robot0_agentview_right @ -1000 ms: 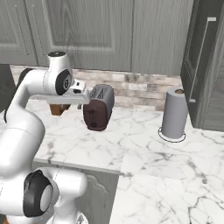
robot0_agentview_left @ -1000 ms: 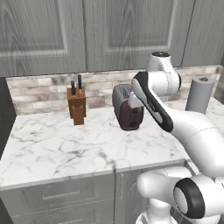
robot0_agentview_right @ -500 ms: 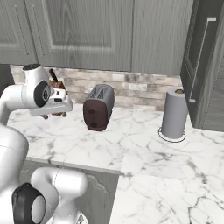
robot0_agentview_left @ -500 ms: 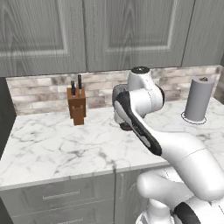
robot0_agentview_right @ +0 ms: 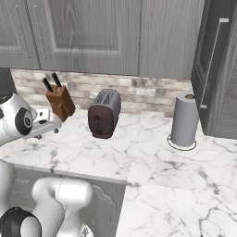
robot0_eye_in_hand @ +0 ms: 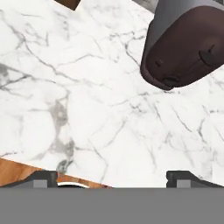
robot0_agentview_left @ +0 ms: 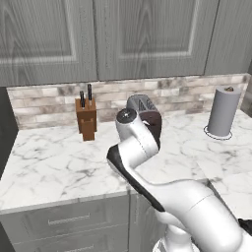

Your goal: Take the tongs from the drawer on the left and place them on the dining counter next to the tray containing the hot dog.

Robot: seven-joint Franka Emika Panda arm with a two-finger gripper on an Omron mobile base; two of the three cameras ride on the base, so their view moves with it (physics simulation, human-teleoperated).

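Above the marble tabletop (robot0_eye_in_hand: pixel 87 109), the gripper (robot0_eye_in_hand: pixel 112 177), jaws wide apart and empty, has swung left off the toaster (robot0_eye_in_hand: pixel 188 43) since a second ago, with a drawer (robot0_agentview_left: pixel 64 221) shut below.

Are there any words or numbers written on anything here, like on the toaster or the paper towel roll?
No, there are none to read.
The toaster has knobs and a lever on its dark end, with no letters on them.
The paper towel roll is plain grey.
The knife block is bare wood.
The cabinet doors and marble counter carry no writing either.
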